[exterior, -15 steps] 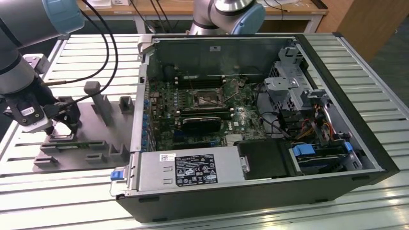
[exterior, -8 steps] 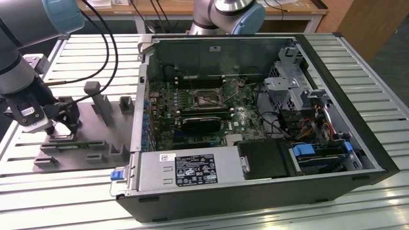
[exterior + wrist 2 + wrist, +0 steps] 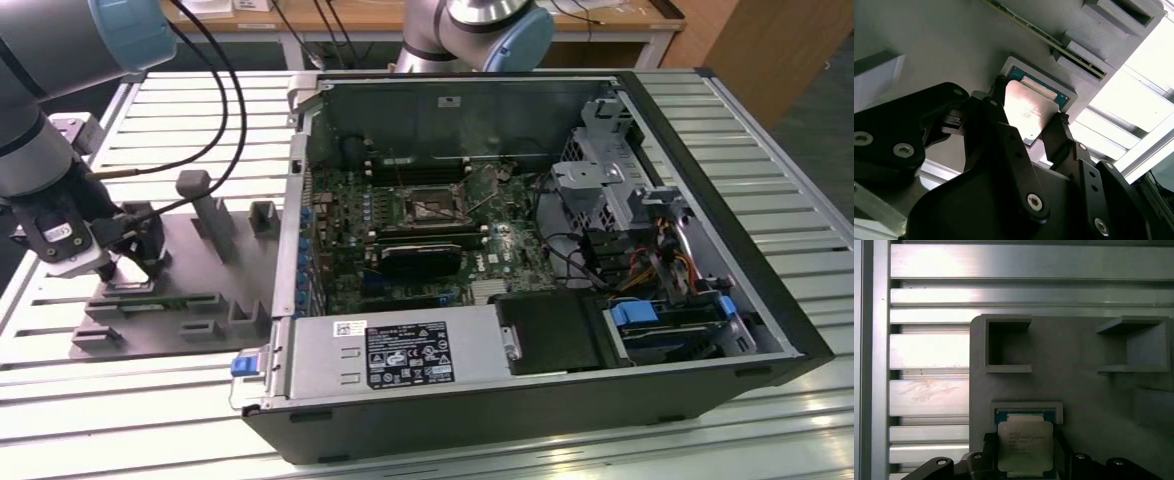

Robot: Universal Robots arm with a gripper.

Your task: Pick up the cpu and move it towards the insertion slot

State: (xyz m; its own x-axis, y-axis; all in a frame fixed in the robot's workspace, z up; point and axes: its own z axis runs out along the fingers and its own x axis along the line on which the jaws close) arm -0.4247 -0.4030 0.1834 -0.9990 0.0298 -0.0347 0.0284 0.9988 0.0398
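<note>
The gripper [image 3: 1029,109] is narrowed to the chip's width, its black fingers [image 3: 1058,131] pressing opposite edges of the chip [image 3: 1025,446]. The chip sits between them in its pocket in the grey plate [image 3: 1079,390]. The socket [image 3: 430,205] lies well away from the gripper, inside the open computer case [image 3: 454,115].

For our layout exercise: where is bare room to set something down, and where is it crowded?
Free: silver slatted table behind the grey plastic fixture plate and past the black computer case on the exterior view's right. Crowded: the plate's posts, the case's inside.

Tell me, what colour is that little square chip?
The cpu is silvery grey on top, edged teal-green; the first wrist view shows it best.
</note>
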